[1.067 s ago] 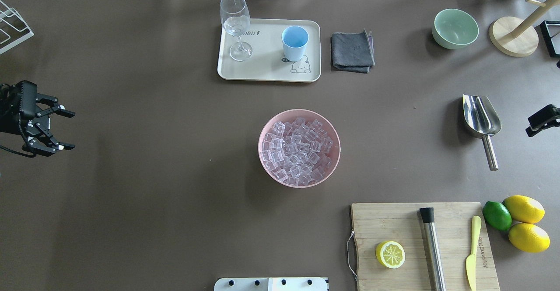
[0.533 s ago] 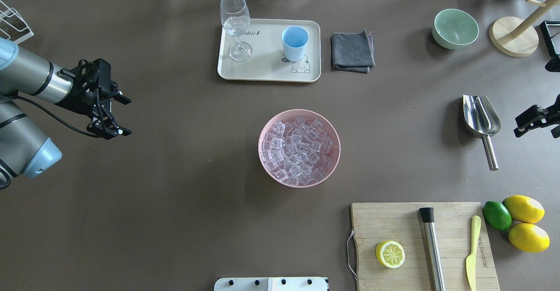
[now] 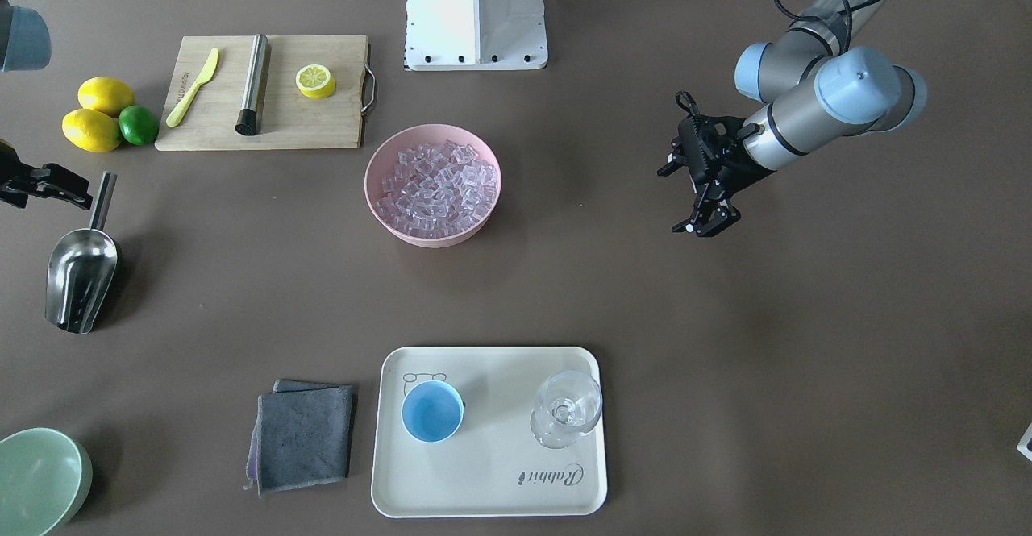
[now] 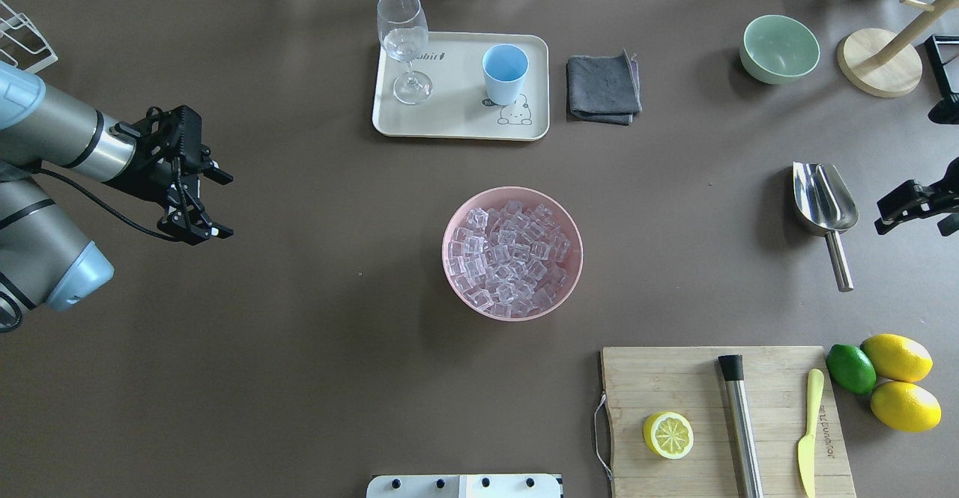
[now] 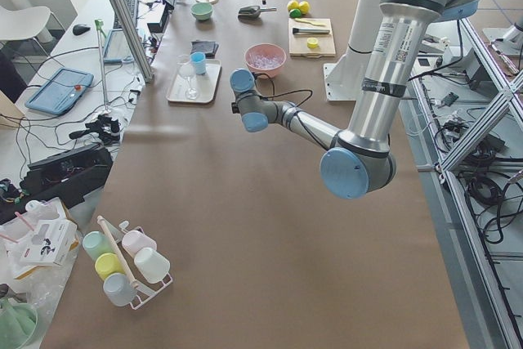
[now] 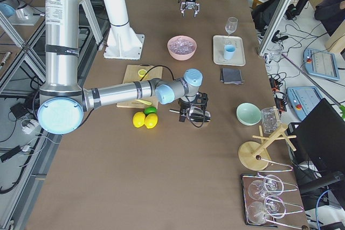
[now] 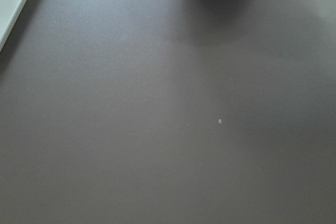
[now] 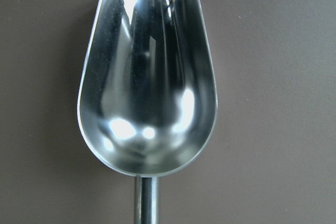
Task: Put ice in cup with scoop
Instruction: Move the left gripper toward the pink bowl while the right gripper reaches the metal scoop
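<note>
The steel scoop (image 4: 824,198) lies empty on the table at the right, handle towards me; it also shows in the front view (image 3: 76,278) and fills the right wrist view (image 8: 147,98). My right gripper (image 4: 903,210) hovers just right of the scoop, apart from it, and looks open. The ice (image 4: 509,258) fills a pink bowl (image 4: 575,277) at the table's middle. The light-blue cup (image 4: 504,71) stands upright and empty on a cream tray (image 4: 457,120) behind the bowl. My left gripper (image 4: 225,206) is open and empty, far left of the bowl.
A wine glass (image 4: 404,34) stands on the tray beside the cup. A grey cloth (image 4: 603,86), a green bowl (image 4: 779,49) and a wooden stand (image 4: 880,64) lie at the back right. A cutting board (image 4: 674,378) with half a lemon, a steel cylinder and a knife sits front right.
My left arm has swung in from the left edge towards the table's middle, its gripper still open. My right gripper has shifted left, closer to the scoop.
</note>
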### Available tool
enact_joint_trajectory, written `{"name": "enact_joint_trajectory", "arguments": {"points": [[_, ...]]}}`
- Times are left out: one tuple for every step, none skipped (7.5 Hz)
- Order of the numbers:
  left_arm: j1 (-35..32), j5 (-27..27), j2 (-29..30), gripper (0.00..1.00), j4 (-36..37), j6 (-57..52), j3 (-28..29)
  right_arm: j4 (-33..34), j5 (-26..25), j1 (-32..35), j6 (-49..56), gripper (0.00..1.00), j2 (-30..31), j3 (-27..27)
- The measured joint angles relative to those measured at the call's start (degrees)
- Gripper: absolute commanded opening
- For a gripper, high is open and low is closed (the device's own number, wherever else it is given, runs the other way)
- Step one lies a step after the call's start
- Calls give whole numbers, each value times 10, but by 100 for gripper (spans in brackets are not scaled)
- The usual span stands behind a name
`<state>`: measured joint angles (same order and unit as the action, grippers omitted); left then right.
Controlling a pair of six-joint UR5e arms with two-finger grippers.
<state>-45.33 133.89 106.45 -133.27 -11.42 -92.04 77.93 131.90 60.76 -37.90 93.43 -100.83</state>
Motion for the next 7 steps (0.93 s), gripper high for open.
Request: {"name": "enact_joint_trajectory", "arguments": {"points": [[13, -1, 14, 99, 3, 0, 2, -7, -1, -14, -14, 95, 0, 3], [29, -1, 28, 99, 10, 1, 6, -9, -3, -26, -21, 94, 0, 4], [43, -1, 46, 99, 13, 1, 18, -10, -4, -35, -27, 93, 0, 5], [55, -1, 61, 99, 12, 1, 31, -11, -5, -42, -34, 90, 0, 5], [69, -1, 69, 99, 10, 1, 38, -11, -4, -50, -41, 86, 0, 5], [81, -1, 72, 99, 1, 1, 43, -12, -4, -55, -46, 85, 0, 5], [90, -1, 78, 99, -13, 1, 56, -12, -4, -60, -50, 83, 0, 5]]}}
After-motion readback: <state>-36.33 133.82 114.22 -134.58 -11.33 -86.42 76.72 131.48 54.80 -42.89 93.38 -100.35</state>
